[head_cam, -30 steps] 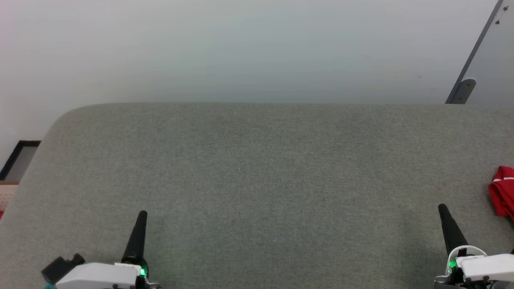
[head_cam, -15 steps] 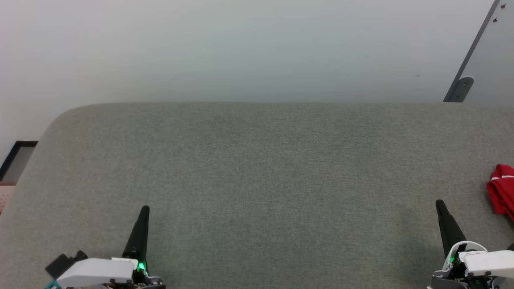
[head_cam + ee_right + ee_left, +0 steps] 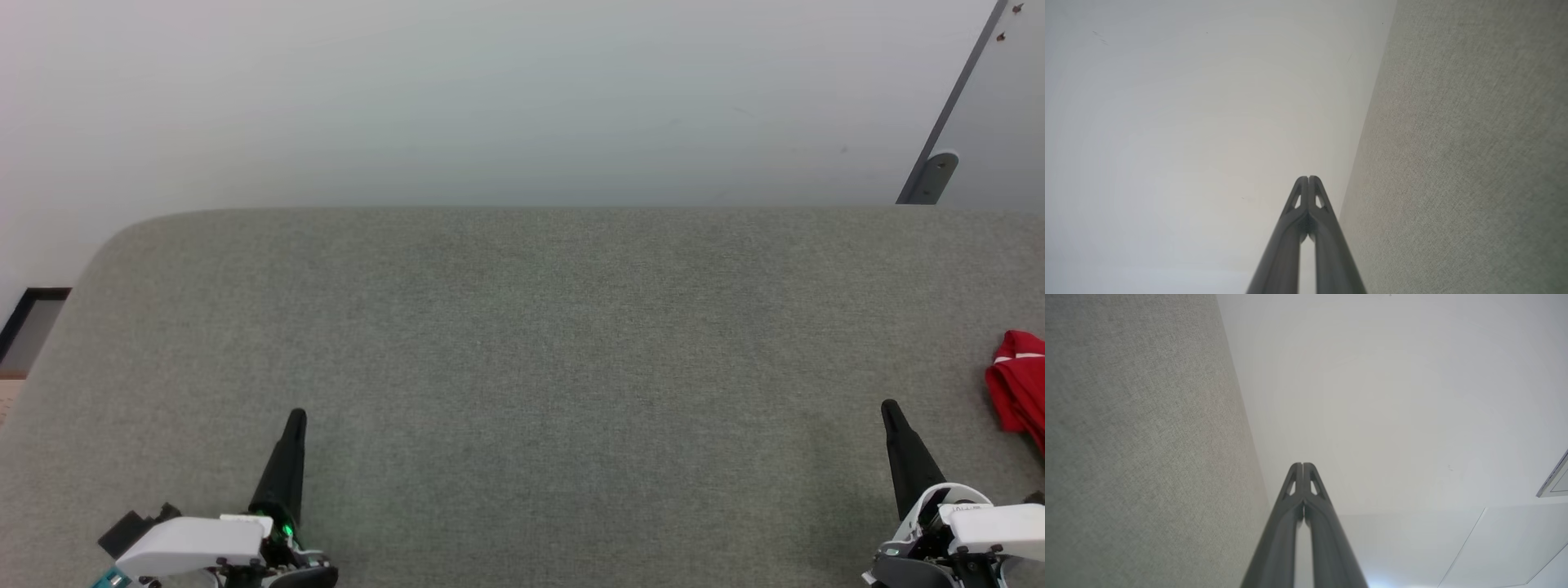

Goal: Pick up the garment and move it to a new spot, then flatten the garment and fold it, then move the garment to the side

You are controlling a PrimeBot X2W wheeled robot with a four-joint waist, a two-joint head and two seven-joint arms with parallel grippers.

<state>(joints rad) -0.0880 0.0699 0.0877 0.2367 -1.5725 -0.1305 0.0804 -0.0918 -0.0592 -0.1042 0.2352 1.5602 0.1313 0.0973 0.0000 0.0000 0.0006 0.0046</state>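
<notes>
Your left end effector [image 3: 295, 416] and right end effector [image 3: 888, 406] sit pinched shut, empty, over the desk [image 3: 522, 327] — the garment [image 3: 1012, 390] lies at the right, cropped; view it whole before judging its fold.

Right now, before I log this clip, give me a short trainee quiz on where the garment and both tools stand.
1. True or false: the right tool is shut on the red garment.
2. In the head view, the garment lies on the grey fabric surface at: A) the left edge, B) the middle, C) the right edge.
3. Fill in: the left tool has its fingers ___ (open or shut).
Key: 1 false, it is shut on nothing and lies apart from the garment; 2 C; 3 shut.
</notes>
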